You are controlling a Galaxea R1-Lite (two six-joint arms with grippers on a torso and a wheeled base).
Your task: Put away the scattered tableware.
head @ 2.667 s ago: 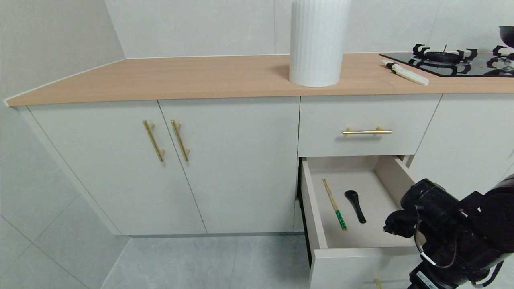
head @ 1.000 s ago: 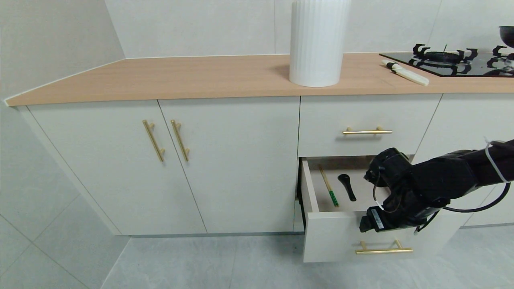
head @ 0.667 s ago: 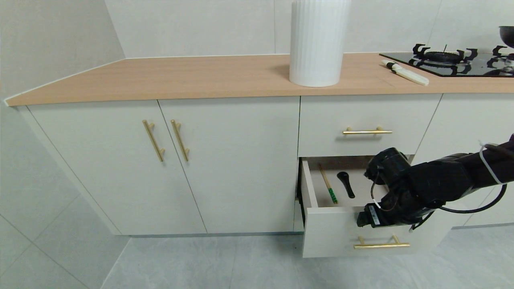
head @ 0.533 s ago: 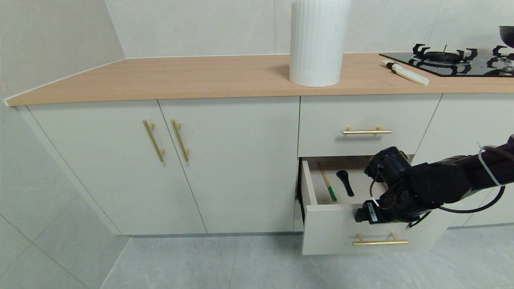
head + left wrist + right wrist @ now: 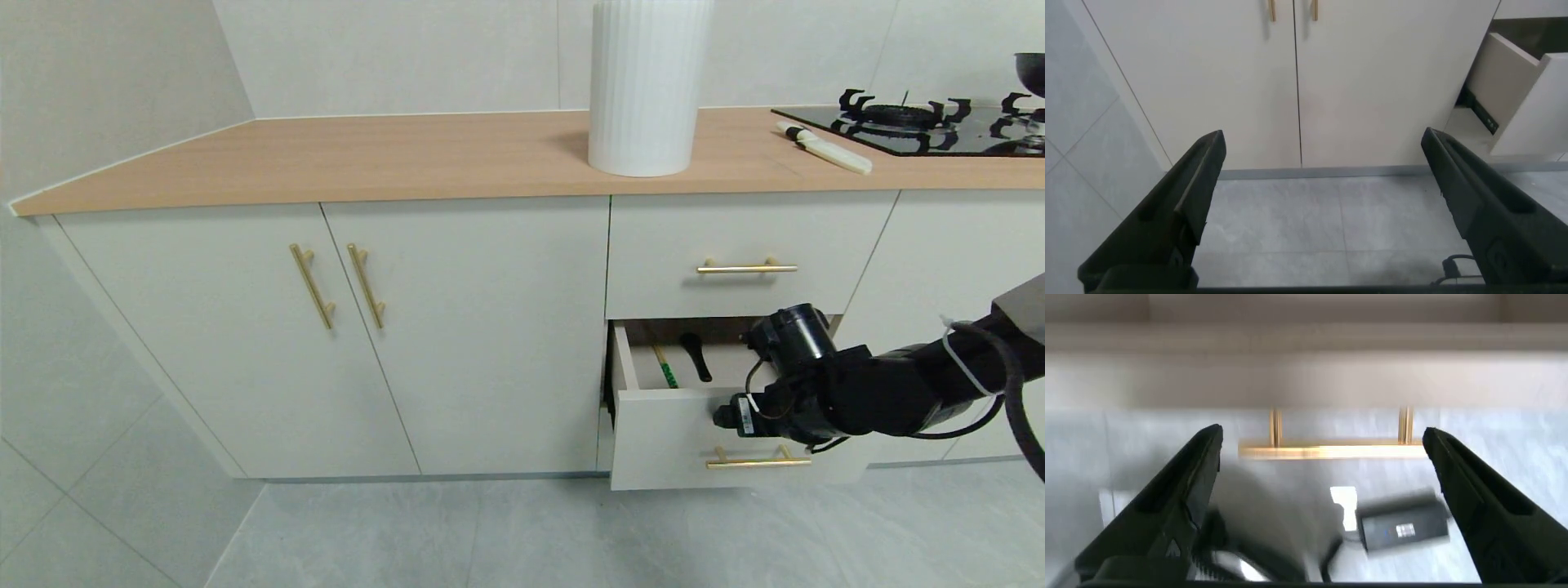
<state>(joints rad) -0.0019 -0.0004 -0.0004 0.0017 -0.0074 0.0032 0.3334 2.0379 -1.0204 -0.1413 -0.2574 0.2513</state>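
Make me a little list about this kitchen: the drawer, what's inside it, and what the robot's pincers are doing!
Drawer: lower drawer, partly open
Inside: chopsticks and a black spoon, side by side
Right pincer: open, at the drawer's front just above its gold handle
Left pincer: open, low over the floor, facing the cupboard doors
Counter: white vase, knife, stove
Likely next: the drawer gets pushed shut
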